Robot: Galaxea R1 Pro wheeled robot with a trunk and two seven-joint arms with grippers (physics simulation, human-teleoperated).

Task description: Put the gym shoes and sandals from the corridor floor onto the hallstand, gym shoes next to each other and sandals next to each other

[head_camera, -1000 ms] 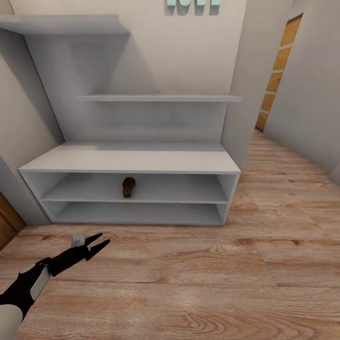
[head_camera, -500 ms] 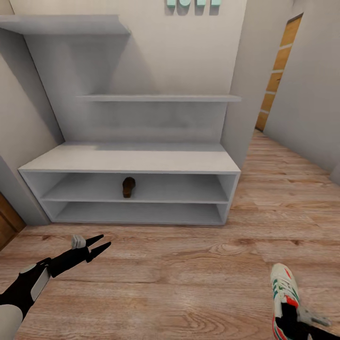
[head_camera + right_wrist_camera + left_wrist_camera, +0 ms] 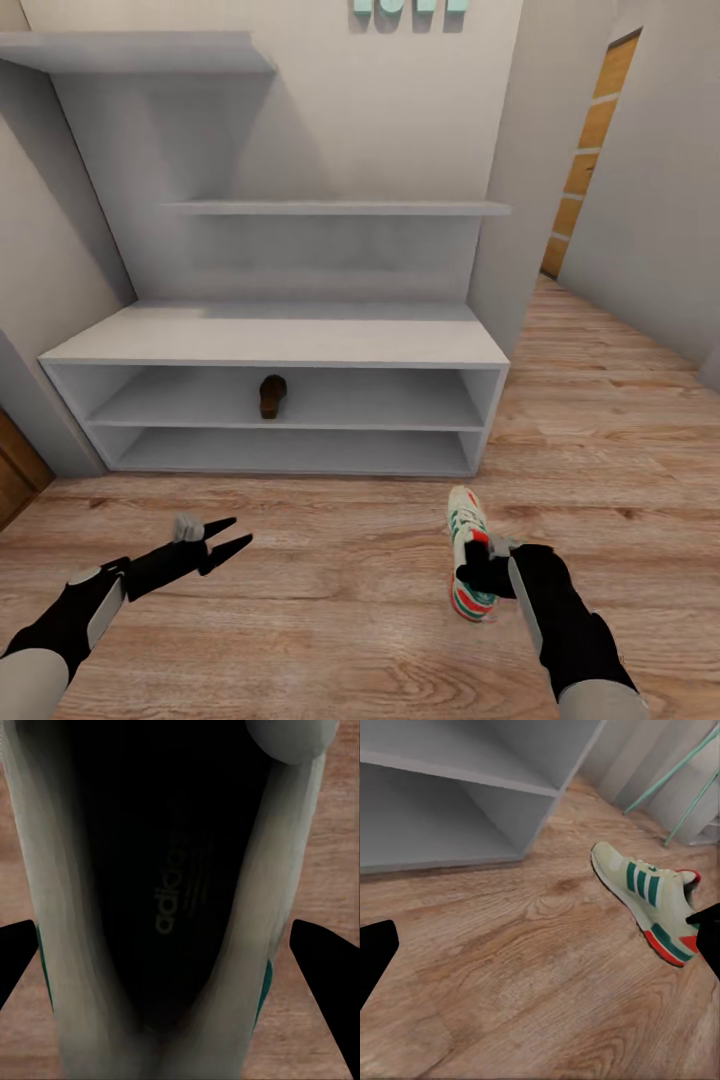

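The hallstand stands straight ahead against the wall, and its lower corner shows in the left wrist view. One brown sandal lies on its upper open shelf row. A white gym shoe with green stripes hangs over the corridor floor, toe toward the rack, with my right gripper shut on its heel. The same gym shoe appears in the left wrist view. In the right wrist view the gym shoe's dark inside sits between the fingertips. My left gripper hovers open and empty at the lower left.
A wall corner juts out right of the rack, with a wooden door down the corridor behind it. Another wooden panel sits at the far left. Teal letters hang above the shelves. Thin teal legs cross beyond the shoe.
My right arm has come in from the lower right with the gym shoe and carried it up and left toward the rack. The left gripper shifted slightly right.
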